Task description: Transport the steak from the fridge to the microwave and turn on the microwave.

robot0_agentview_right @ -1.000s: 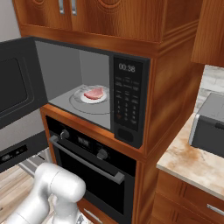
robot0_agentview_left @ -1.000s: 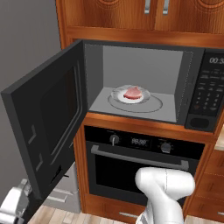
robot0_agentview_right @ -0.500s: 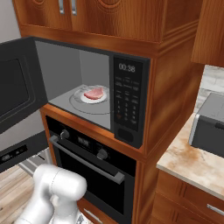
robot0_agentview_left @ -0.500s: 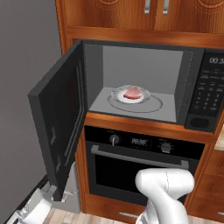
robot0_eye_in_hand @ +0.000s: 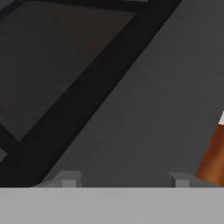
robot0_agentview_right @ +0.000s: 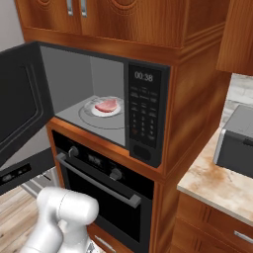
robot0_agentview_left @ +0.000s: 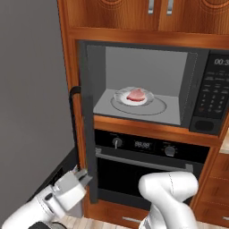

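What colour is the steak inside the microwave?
Red-pink, on a clear plate; the steak shows best in the left base view.

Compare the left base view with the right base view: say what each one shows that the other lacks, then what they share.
Left base view: the gripper low by the microwave door's edge. Right base view: a marble counter with a silver toaster oven, and the door's inner face. Both: the steak on its plate inside the open microwave, the keypad, the oven below.
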{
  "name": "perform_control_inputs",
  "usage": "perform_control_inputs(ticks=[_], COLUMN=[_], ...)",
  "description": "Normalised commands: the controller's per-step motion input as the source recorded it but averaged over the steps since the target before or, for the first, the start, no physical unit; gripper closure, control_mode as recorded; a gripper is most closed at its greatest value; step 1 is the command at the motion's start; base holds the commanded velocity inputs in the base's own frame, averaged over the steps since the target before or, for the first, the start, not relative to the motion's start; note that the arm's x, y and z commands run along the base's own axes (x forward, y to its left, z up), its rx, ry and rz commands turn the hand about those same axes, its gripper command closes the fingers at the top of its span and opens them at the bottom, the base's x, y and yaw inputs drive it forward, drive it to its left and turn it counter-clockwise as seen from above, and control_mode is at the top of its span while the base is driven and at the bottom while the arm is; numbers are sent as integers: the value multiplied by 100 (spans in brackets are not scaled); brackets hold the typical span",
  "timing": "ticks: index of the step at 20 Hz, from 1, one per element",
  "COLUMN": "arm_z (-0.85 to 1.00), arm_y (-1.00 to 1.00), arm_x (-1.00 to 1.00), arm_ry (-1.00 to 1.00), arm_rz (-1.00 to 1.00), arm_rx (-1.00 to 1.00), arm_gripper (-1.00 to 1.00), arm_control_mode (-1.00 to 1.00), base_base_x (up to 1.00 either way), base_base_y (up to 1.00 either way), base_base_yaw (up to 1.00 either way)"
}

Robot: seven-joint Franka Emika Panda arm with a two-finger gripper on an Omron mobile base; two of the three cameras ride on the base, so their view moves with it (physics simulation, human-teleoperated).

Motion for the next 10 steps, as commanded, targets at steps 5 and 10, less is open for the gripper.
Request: perform_control_inputs(ticks=[5,10], arm_z=[51,56], arm_y=[-100,-100], arm_x=[59,63], arm_ry=[5,5], arm_rz=[-22,-18], arm_rx=[30,32], arm_gripper=[-100,-100], arm_control_mode=[-100,-100], base_base_x=[0,0], base_base_y=[0,0], base_base_yaw=[0,0])
